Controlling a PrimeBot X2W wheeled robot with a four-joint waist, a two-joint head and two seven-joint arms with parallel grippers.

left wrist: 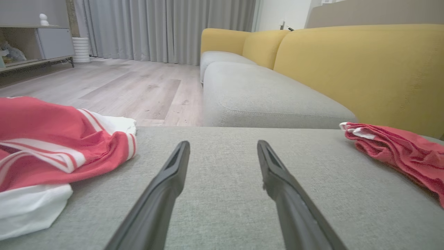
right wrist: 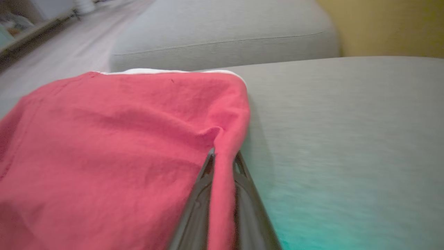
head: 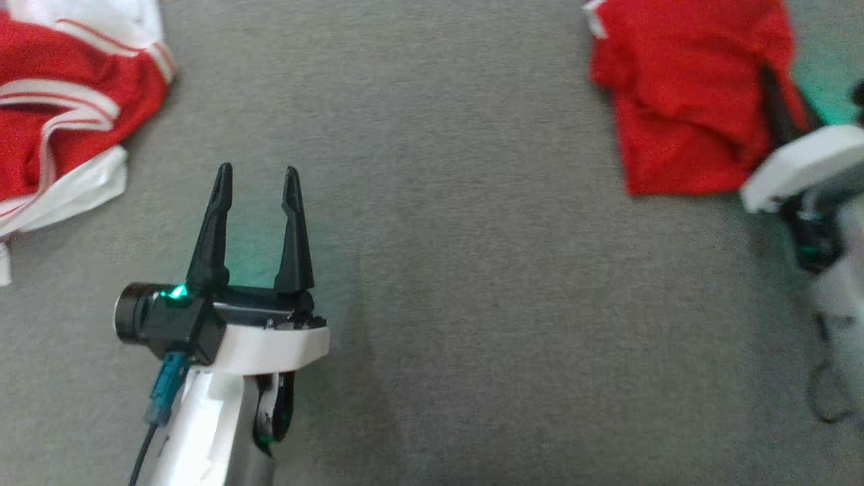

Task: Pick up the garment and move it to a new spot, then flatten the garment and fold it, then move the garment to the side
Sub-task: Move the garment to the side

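At the lower left of the head view, the left gripper [head: 258,169] is poised over the grey sofa cushion [head: 472,283], its two fingers spread wide with nothing between them. At the right edge, the right gripper [right wrist: 224,156] is pinched tight on a raised fold of the red garment [head: 682,88]. That garment lies in the upper right, folded roughly and creased, plain red with thin white trim at its far edge. A red-and-white striped garment [head: 61,101] is bunched in the upper left, well apart. In the left wrist view a yellow backrest [left wrist: 364,69] rises beyond.
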